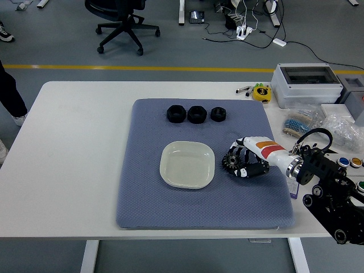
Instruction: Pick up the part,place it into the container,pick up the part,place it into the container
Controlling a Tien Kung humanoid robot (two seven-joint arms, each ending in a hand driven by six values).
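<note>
My right hand (242,161) reaches in from the right over the blue-grey mat (148,199). Its fingers are curled around a black toothed gear part (231,160) just right of the cream square dish (187,164). The gear sits low, at or barely above the mat, and is partly hidden by the fingers. The dish holds nothing. Three more black parts stand in a row at the back of the mat: a nut-like ring (176,114), a second ring (197,114) and a smaller one (218,114). My left arm does not show.
A grey plastic box (306,84) stands at the back right of the white table, with a yellow tape measure (261,92), pens and bags of small parts (341,128) beside it. A person's dark leg (8,91) is at the left edge.
</note>
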